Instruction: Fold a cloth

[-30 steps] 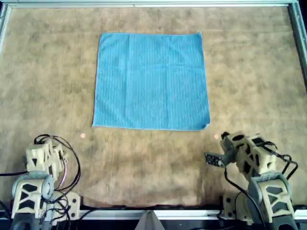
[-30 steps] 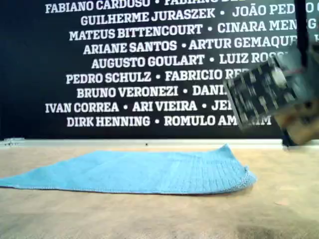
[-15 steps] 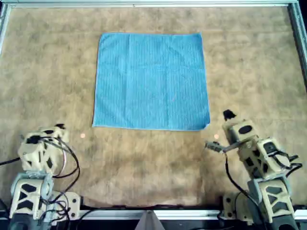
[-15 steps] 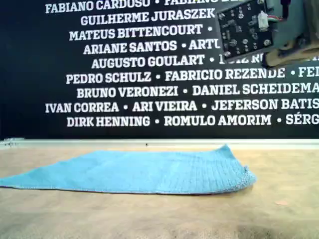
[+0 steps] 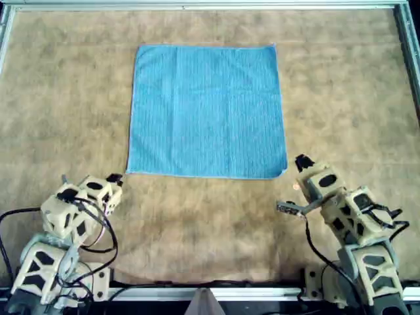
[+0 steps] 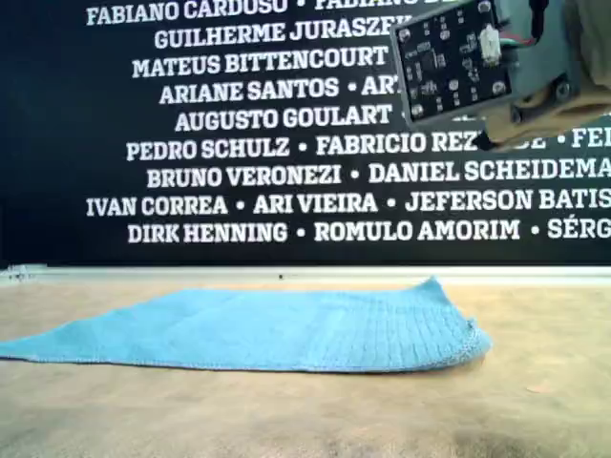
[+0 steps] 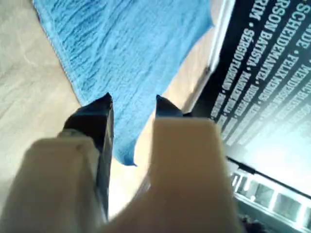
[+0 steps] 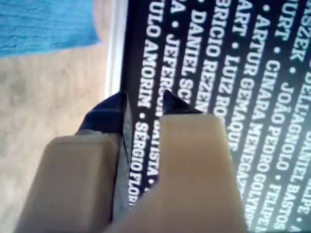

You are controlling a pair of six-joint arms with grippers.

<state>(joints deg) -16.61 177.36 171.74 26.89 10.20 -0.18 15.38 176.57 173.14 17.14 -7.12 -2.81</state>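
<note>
Blue cloth [image 5: 207, 110] spread flat on brown table [image 5: 341, 92], touched by neither arm. Left end effector [image 5: 115, 180] near one cloth corner, right end effector [image 5: 301, 162] near another, both slightly parted, holding nothing.

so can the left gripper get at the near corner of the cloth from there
Probably yes: the left gripper sits open just short of the cloth corner, with only bare table between them.

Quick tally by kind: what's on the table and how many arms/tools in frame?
Cloth: 1, the cloth, light blue, flat on the table
Tools: 2, the left tool and the right tool, both empty, just short of the cloth's near corners in the overhead view
Total: 3
</note>
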